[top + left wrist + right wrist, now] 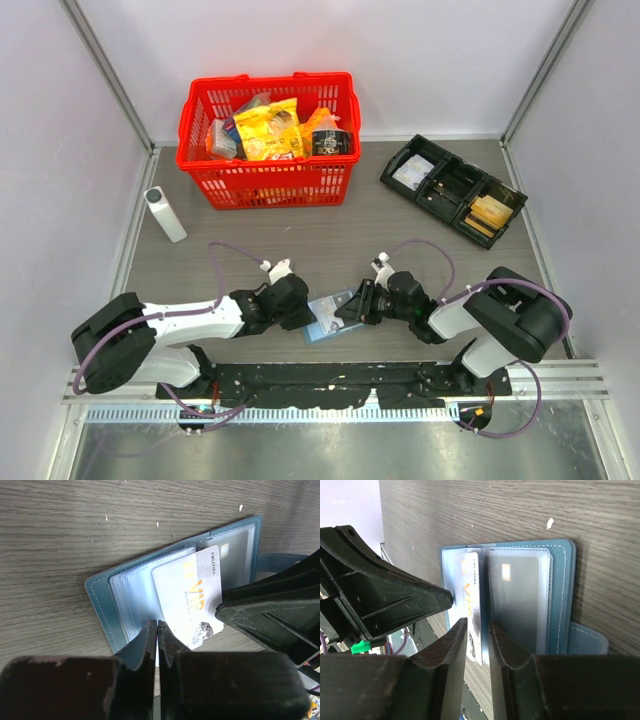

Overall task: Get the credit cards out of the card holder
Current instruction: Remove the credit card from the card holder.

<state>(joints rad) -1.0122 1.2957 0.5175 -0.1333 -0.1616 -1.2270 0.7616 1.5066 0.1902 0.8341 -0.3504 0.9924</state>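
While flat open, card holder (105,607), one edge against left pincer (157,625).

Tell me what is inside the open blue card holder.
Inside the card holder, a stack of clear sleeves and a white VIP card sticking out. A second card shows faintly through a sleeve. The cloudy sleeves hide whether more cards lie beneath.

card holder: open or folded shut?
Open: the card holder lies spread flat on the table, clear sleeves exposed, a white VIP card showing among them.
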